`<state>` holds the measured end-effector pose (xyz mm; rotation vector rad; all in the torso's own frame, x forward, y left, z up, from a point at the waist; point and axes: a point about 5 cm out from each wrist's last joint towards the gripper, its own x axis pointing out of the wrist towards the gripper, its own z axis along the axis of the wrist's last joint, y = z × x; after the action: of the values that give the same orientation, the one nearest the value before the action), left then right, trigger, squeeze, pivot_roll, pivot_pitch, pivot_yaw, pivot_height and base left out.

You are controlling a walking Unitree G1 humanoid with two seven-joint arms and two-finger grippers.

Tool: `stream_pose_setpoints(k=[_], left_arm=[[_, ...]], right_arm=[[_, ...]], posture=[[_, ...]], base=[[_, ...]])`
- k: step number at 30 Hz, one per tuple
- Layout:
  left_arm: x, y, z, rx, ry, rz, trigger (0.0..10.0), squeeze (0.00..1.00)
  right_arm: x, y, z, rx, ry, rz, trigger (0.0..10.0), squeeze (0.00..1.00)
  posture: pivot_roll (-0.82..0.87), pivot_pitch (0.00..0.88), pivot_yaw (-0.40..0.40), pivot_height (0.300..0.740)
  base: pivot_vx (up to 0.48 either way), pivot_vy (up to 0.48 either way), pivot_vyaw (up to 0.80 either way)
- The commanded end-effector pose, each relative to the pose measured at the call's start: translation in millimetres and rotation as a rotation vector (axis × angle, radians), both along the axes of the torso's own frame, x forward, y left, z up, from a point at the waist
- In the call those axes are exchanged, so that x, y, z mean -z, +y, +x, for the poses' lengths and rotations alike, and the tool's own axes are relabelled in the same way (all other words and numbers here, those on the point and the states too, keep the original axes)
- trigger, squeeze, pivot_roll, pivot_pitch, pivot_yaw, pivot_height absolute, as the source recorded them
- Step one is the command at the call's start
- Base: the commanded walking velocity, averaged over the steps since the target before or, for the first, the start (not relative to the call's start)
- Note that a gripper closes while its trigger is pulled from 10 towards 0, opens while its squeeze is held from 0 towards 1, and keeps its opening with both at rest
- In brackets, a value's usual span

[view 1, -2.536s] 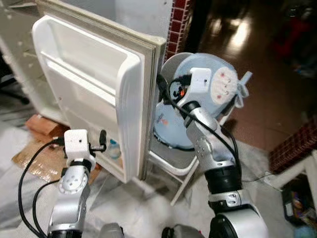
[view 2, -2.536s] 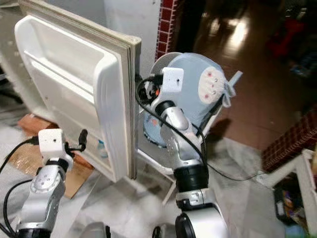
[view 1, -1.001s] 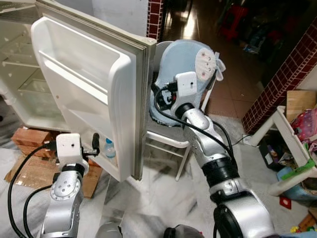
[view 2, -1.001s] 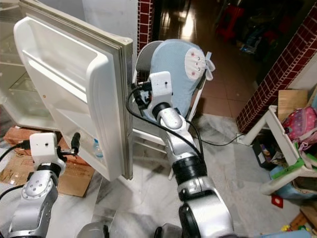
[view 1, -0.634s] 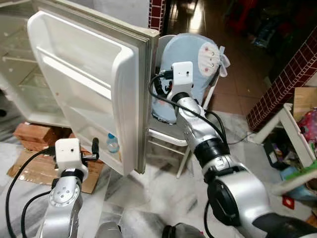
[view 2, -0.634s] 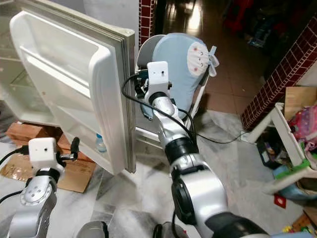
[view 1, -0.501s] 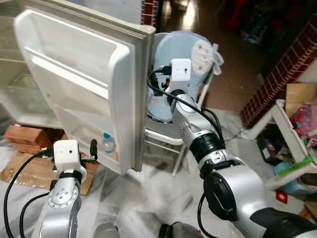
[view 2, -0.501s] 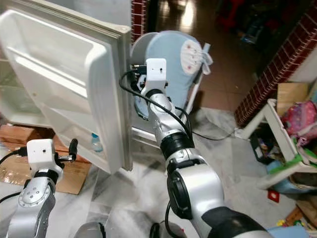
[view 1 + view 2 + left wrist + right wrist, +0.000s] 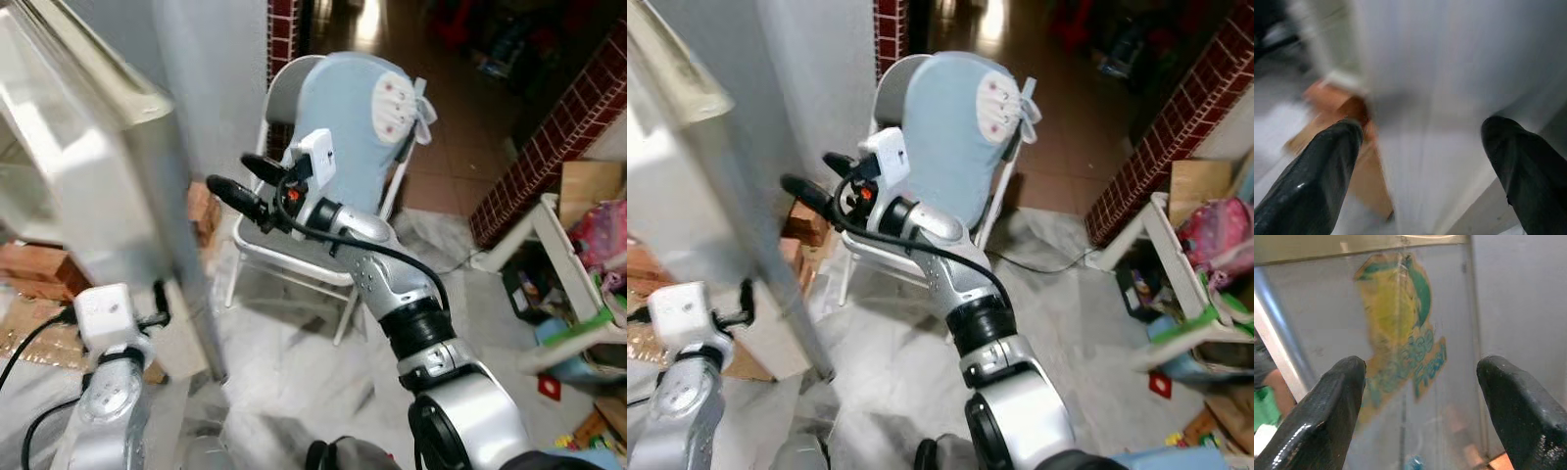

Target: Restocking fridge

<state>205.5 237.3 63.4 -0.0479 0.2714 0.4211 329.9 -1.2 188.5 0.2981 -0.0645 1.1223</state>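
Door swung: fridge door [image 9: 93, 186] now edge-on at robot's left, blurred. Right gripper [image 9: 235, 183] released, empty, just beside its outer face; left gripper [image 9: 1415, 161] spread, empty, near its lower part. Risk, judged: door striking either gripper's fingers.

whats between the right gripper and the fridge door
Nothing: in the left eye view a bare gap separates the open right gripper from the fridge door.

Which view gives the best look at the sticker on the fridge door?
The right wrist view: the yellow-green sticker sits centred between the open right gripper's jaws. Both eye views show the fridge door at an angle, sticker not discernible. The left wrist view is blurred.
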Motion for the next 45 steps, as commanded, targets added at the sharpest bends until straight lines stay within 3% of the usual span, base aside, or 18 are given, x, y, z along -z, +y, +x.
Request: stream_pose_setpoints(k=[1, 4, 8, 10, 12, 18, 24, 26, 31, 32, 34, 40, 45], left_arm=[[6, 7.3, -7.4, -0.060, 0.038, -0.039, 10.0, 0.00], [12, 14.3, -16.8, -0.133, 0.067, -0.103, 10.0, 0.00], [16, 19.4, -25.9, -0.191, 0.089, -0.132, 10.0, 0.00], [22, 25.4, -34.7, -0.249, 0.123, -0.147, 10.0, 0.00], [24, 26.6, -36.8, -0.263, 0.134, -0.154, 10.0, 0.00], [33, 30.0, -51.4, -0.300, 0.193, -0.153, 10.0, 0.00], [37, 26.7, -59.2, -0.290, 0.214, -0.165, 10.0, 0.00], [39, 21.2, -53.0, -0.186, 0.213, -0.152, 10.0, 0.00], [47, 17.7, -45.7, -0.091, 0.260, -0.156, 10.0, 0.00], [49, 19.9, -34.6, -0.030, 0.291, -0.122, 10.0, 0.00], [48, 20.9, -32.9, -0.028, 0.284, -0.116, 10.0, 0.00], [40, 39.2, -8.1, -0.015, 0.244, -0.057, 10.0, 0.00], [23, 63.2, 23.4, -0.025, 0.161, 0.019, 10.0, 0.00]], right_arm=[[5, -9.5, 1.5, 0.014, 0.009, -0.018, 10.0, 0.00], [10, -15.8, 0.3, 0.024, 0.014, -0.061, 10.0, 0.00], [17, -14.4, -4.9, -0.021, 0.003, -0.102, 10.0, 0.00], [30, -14.3, -10.3, -0.067, -0.016, -0.186, 10.0, 0.00], [33, -15.0, -11.3, -0.073, -0.022, -0.208, 10.0, 0.00], [63, -32.2, -6.8, -0.021, -0.042, -0.440, 10.0, 0.00], [78, -47.0, 0.3, 0.076, -0.051, -0.574, 10.0, 0.00], [78, -50.3, 6.2, 0.162, -0.056, -0.589, 10.0, 0.00], [72, -51.9, 8.7, 0.245, -0.084, -0.547, 10.0, 0.00], [70, -56.0, 4.7, 0.282, -0.096, -0.524, 10.0, 0.00], [70, -56.6, 4.1, 0.286, -0.095, -0.521, 10.0, 0.00], [68, -64.1, -4.5, 0.315, -0.090, -0.464, 10.0, 0.00], [69, -73.8, -13.2, 0.340, -0.091, -0.435, 10.0, 0.00]], posture=[[0.15, 0.053, -0.084, 0.740], [0.16, 0.053, -0.083, 0.740], [0.16, 0.053, -0.081, 0.740], [0.17, 0.054, -0.081, 0.740], [0.17, 0.055, -0.082, 0.740], [0.17, 0.061, -0.083, 0.740], [0.17, 0.065, -0.084, 0.740], [0.17, 0.065, -0.084, 0.740], [0.16, 0.062, -0.087, 0.740], [0.15, 0.061, -0.090, 0.740], [0.15, 0.061, -0.090, 0.740], [0.13, 0.057, -0.091, 0.740], [0.11, 0.046, -0.087, 0.740]], base=[[0.000, 0.000, 0.00], [0.000, 0.000, 0.00], [0.000, 0.000, 0.00], [0.000, 0.000, 0.00], [0.000, 0.000, 0.00], [0.000, 0.000, 0.00], [0.000, 0.000, 0.00], [0.000, 0.000, 0.00], [0.000, 0.000, 0.00], [0.000, 0.000, 0.00], [0.000, 0.000, 0.00], [0.000, 0.000, 0.00], [0.000, 0.000, 0.00]])
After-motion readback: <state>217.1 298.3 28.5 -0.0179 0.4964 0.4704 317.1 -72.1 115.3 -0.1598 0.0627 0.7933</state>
